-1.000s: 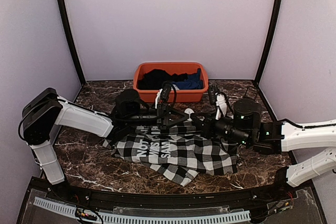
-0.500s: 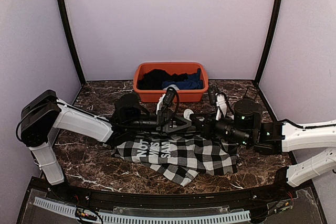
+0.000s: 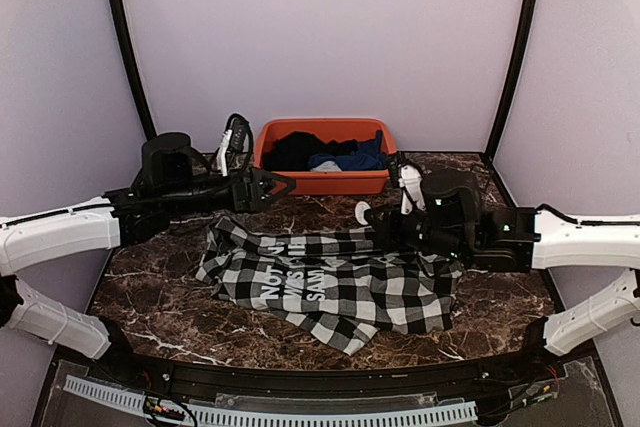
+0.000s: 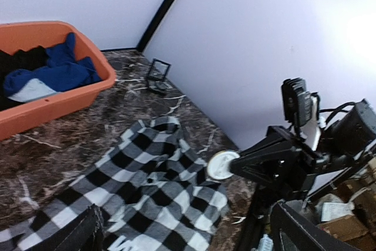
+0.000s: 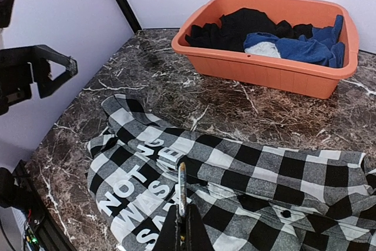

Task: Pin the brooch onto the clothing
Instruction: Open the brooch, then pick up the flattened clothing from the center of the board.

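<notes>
The clothing (image 3: 335,282), a black-and-white check shirt with white block letters, lies spread flat on the marble table (image 3: 170,307). My right gripper (image 3: 373,217) hovers over its far edge, shut on the brooch (image 3: 361,213), a small white round disc. In the right wrist view the brooch (image 5: 182,187) shows edge-on between the shut fingers (image 5: 187,227), above the letters on the shirt (image 5: 247,174). My left gripper (image 3: 285,187) is open and empty, up at the back left, apart from the brooch. Its wrist view shows the shirt (image 4: 147,186) and the brooch (image 4: 222,164) on the right gripper's tips.
An orange bin (image 3: 322,183) holding black and blue garments stands at the back centre, just behind both grippers. A small black square frame (image 4: 157,76) lies on the table near the far right corner. Dark posts and pale walls close in the table.
My left gripper opened, let go of the brooch and drew back up to the left. The right gripper kept the brooch and shifted slightly left over the shirt.
</notes>
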